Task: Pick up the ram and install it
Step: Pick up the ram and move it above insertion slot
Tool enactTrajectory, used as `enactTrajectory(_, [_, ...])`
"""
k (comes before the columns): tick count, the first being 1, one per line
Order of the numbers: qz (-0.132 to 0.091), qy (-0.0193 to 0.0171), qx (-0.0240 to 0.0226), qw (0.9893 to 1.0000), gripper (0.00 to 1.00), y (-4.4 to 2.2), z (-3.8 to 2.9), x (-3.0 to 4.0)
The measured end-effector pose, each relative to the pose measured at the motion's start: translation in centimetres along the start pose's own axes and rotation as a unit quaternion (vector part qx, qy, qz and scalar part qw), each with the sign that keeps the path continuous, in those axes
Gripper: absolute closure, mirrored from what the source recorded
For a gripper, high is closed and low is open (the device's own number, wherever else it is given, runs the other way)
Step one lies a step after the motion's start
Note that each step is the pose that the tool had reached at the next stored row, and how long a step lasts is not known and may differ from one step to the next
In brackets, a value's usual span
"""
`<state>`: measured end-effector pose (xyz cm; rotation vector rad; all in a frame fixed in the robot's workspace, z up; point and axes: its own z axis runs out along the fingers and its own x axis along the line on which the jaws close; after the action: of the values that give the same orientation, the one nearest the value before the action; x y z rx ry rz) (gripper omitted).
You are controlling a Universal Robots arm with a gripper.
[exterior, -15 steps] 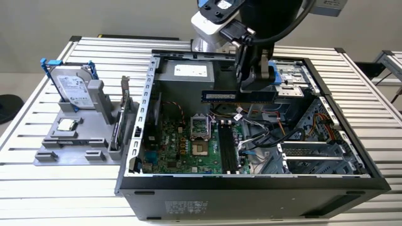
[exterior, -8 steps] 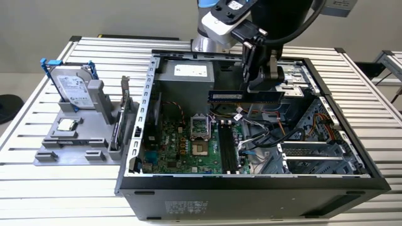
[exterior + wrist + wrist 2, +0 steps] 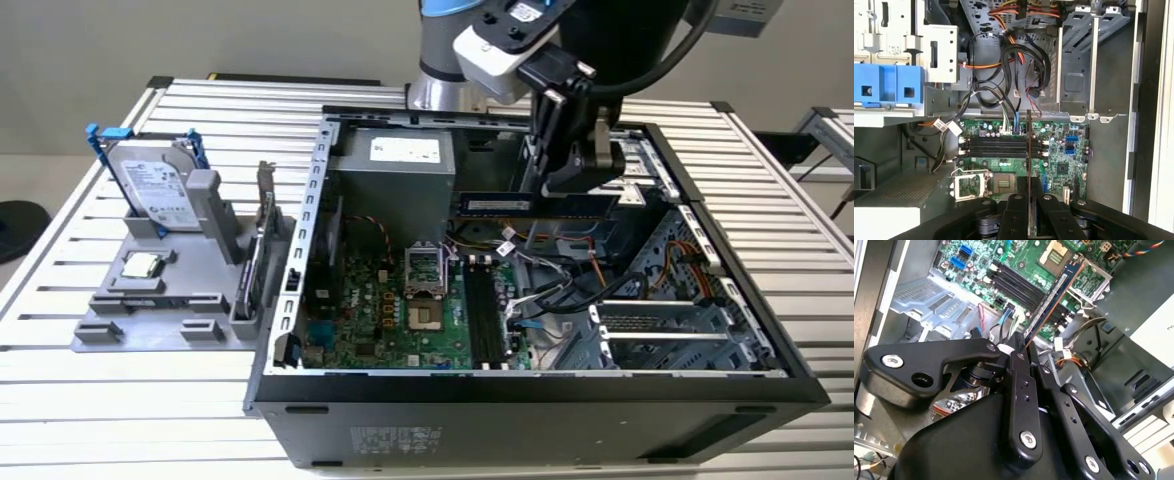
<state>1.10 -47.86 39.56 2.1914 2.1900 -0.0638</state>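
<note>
The ram (image 3: 527,205) is a long thin blue board. It hangs level inside the open computer case (image 3: 534,385), above the motherboard (image 3: 387,310). My gripper (image 3: 587,188) is shut on the middle of it. In both wrist views the ram (image 3: 1054,295) (image 3: 1028,145) shows edge-on, sticking out from between the black fingers (image 3: 1019,370) (image 3: 1016,207). Below it lie the long black memory slots (image 3: 994,145) (image 3: 483,315) (image 3: 1019,285); the ram is held above them and crosses over them.
Beside the slots sits an open processor socket (image 3: 422,270). The grey power supply (image 3: 400,165) fills the case's far corner, with cables (image 3: 561,270) and a drive cage (image 3: 667,325) toward the exterior view's right. Outside the case, a grey stand (image 3: 160,310) holds a hard drive (image 3: 154,185) and a processor chip (image 3: 140,265).
</note>
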Motion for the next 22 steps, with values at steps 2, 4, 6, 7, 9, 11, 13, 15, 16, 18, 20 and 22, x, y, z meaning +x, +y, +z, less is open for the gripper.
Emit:
enactTrajectory(2, [0.000, 0.0000, 0.0000, 1.0000, 1.00, 0.34, 0.00, 0.00])
enactTrajectory(4, [0.000, 0.0000, 0.0000, 1.0000, 1.00, 0.67, 0.00, 0.00])
enactTrajectory(6, [0.000, 0.0000, 0.0000, 1.0000, 1.00, 1.00, 0.00, 0.00])
enactTrajectory(7, [0.000, 0.0000, 0.0000, 1.0000, 1.00, 1.16, 0.00, 0.00])
enactTrajectory(9, [0.000, 0.0000, 0.0000, 1.0000, 1.00, 1.48, 0.00, 0.00])
enactTrajectory(11, [0.000, 0.0000, 0.0000, 1.0000, 1.00, 1.80, 0.00, 0.00])
enactTrajectory(13, [0.000, 0.0000, 0.0000, 1.0000, 1.00, 2.12, 0.00, 0.00])
enactTrajectory(15, [0.000, 0.0000, 0.0000, 1.0000, 1.00, 2.28, 0.01, 0.00])
enactTrajectory(16, [0.000, 0.0000, 0.0000, 1.0000, 1.00, 2.29, 0.01, 0.00])
enactTrajectory(18, [0.000, 0.0000, 0.0000, 1.0000, 1.00, 2.29, 0.01, 0.00])
enactTrajectory(20, [0.000, 0.0000, 0.0000, 1.0000, 1.00, 2.30, 0.01, 0.00])
enactTrajectory(22, [0.000, 0.0000, 0.0000, 1.0000, 1.00, 2.30, 0.01, 0.00])
